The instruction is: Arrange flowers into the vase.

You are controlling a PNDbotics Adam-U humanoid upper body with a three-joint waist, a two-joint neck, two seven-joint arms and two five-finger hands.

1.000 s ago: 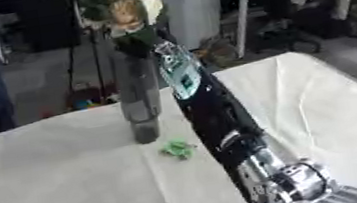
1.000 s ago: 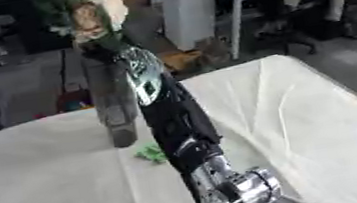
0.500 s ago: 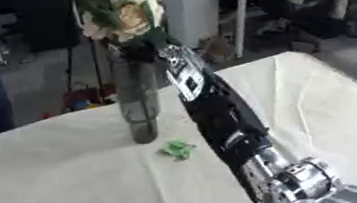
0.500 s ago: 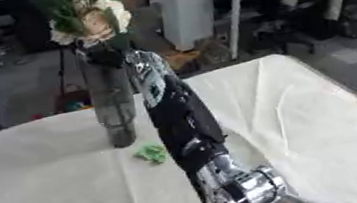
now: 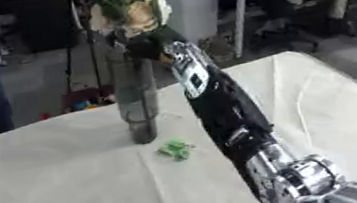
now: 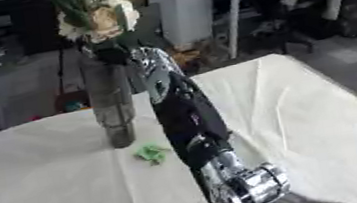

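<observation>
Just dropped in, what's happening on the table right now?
The robot's right arm reaches up to the top of the tall dark glass vase standing on the white tablecloth. Its right hand is at the vase mouth, among the cream flowers with green leaves, which sit in the vase. Whether its fingers are closed on the stems cannot be seen. A small green scrap lies on the cloth beside the vase base. The left hand is out of view.

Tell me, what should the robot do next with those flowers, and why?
Probably lower the flowers a bit more, then let go. The right hand is at the vase mouth, seemingly gripping the stems, and the blooms sit just above the rim. A green scrap lies on the table.
</observation>
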